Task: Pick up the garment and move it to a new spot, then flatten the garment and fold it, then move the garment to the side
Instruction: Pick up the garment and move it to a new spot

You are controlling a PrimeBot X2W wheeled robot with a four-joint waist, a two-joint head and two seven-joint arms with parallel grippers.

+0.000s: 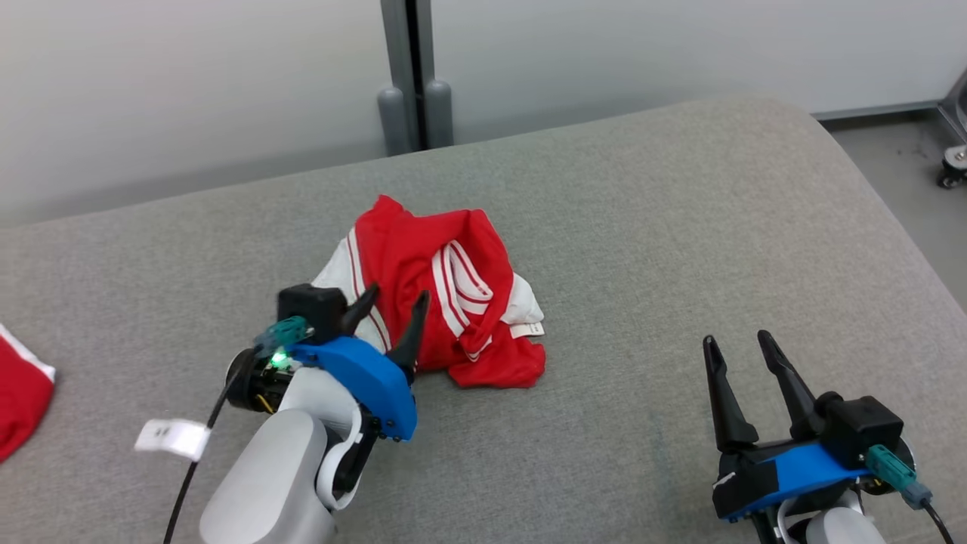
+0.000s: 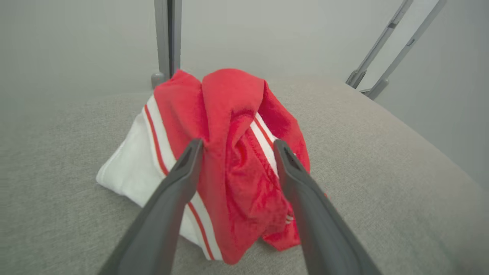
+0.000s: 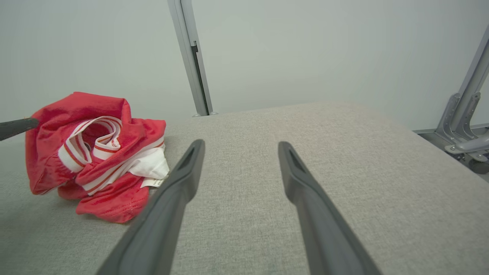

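Hovering at the garment (image 1: 412, 249), left gripper (image 1: 397, 293) gapes, unclenched; pinching only a loose fold could drop it; right gripper (image 1: 736, 340) spread, idle.

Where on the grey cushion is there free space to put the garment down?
Widest bare patch: between the garment and the right edge of the cushion, beyond the right gripper. Crowded at left: left gripper, white tag, another red cloth.

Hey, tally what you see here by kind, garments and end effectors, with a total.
Garments, red and white: 2, the crumpled garment and the edge garment, cut off at the head view's left.
End effectors: 2, the left end effector and the right end effector, both open.
Total: 4.
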